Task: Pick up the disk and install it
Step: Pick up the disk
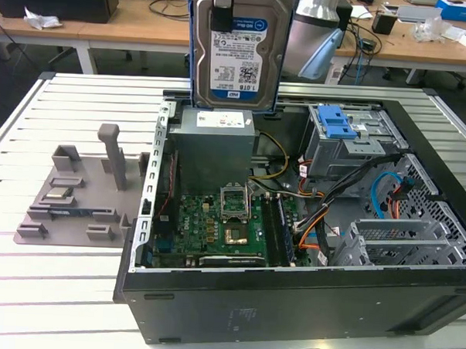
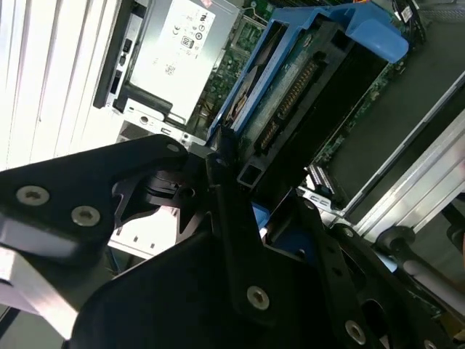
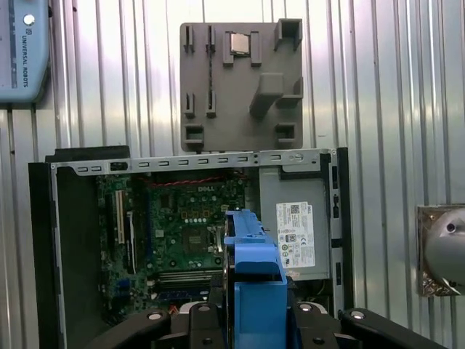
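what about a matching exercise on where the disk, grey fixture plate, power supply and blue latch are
Things:
1 disk
2 grey fixture plate
3 power supply
4 blue latch

Places:
A on the table, at the exterior view's left of the case
B on the metal cage inside the case
C held in the air above the case
D inside the case, next to the motherboard

Pairs: 1-C, 2-A, 3-D, 4-B

I've got the disk (image 3: 251,254) over the open case (image 3: 42,240).
My gripper (image 3: 253,311) clamps both its sides above the motherboard (image 3: 182,218); a grey fixture plate (image 3: 240,80) lies beyond.
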{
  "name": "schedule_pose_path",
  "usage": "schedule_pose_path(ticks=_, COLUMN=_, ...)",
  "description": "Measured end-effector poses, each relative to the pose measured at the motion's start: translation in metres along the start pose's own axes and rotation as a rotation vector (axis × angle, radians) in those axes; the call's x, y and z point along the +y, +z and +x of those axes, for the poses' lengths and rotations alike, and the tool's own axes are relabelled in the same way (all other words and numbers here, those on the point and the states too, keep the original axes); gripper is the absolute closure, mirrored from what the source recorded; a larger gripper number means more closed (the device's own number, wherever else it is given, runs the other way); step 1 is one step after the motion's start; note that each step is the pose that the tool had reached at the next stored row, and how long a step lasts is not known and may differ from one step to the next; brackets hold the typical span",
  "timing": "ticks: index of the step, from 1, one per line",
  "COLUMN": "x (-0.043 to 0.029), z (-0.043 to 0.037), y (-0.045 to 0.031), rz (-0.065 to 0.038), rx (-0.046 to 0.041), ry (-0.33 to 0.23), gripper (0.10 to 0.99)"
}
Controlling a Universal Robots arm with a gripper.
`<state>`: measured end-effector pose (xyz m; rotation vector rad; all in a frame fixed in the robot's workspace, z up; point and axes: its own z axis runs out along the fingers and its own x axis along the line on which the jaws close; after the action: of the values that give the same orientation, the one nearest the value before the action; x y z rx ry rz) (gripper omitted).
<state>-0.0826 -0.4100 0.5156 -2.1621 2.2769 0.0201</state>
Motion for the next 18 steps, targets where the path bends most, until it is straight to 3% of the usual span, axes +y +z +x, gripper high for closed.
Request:
schedule_pose_path(ticks=3, x=-0.0004, z=0.0084, y=0.0, rz=0.0, rx=0.0, ry=0.0, gripper=0.722)
schedule_pose_path(ticks=18, x=-0.0017, z=0.0328, y=0.0, rz=0.0, rx=0.0, ry=0.0, gripper=0.722)
